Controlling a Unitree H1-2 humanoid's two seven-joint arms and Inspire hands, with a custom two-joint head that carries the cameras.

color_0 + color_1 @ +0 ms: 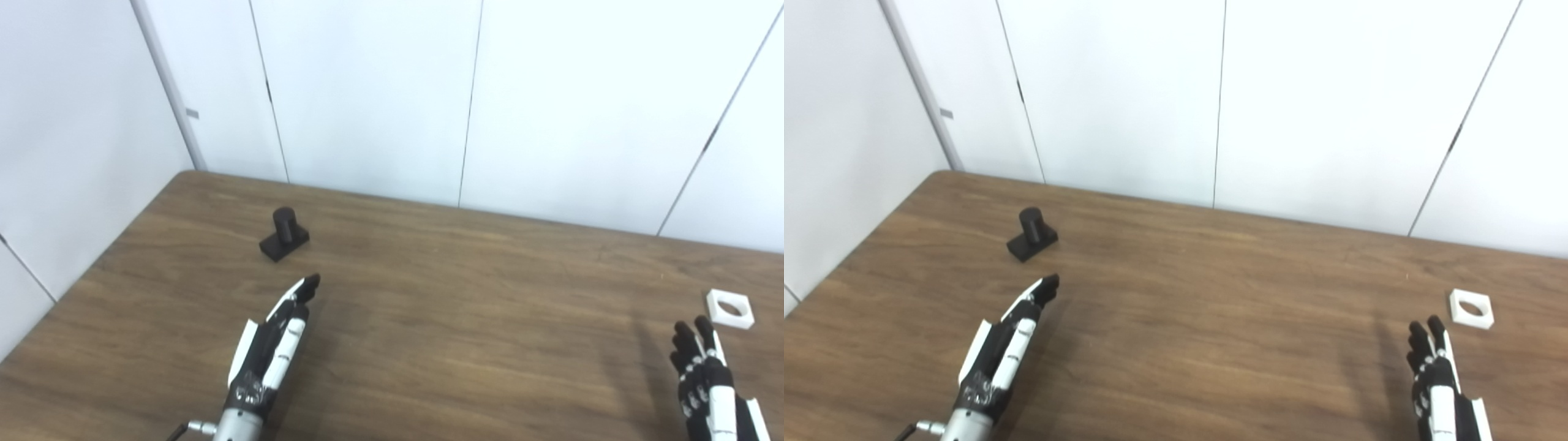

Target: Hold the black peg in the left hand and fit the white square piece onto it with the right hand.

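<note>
- The black peg (283,234) stands untouched on the table (441,288), far left.
- The left hand (272,343), fingers stretched and holding nothing, is near the peg.
- The right hand (704,373), fingers apart and empty, is just beside the white square piece (729,309).
- Nothing is grasped yet; all steps remain.
- No readable writing anywhere.

Table (429,318): wood-grain, dull sheen. Black peg (283,233): matt plastic look. White square piece (729,309): matt plastic look.
</note>
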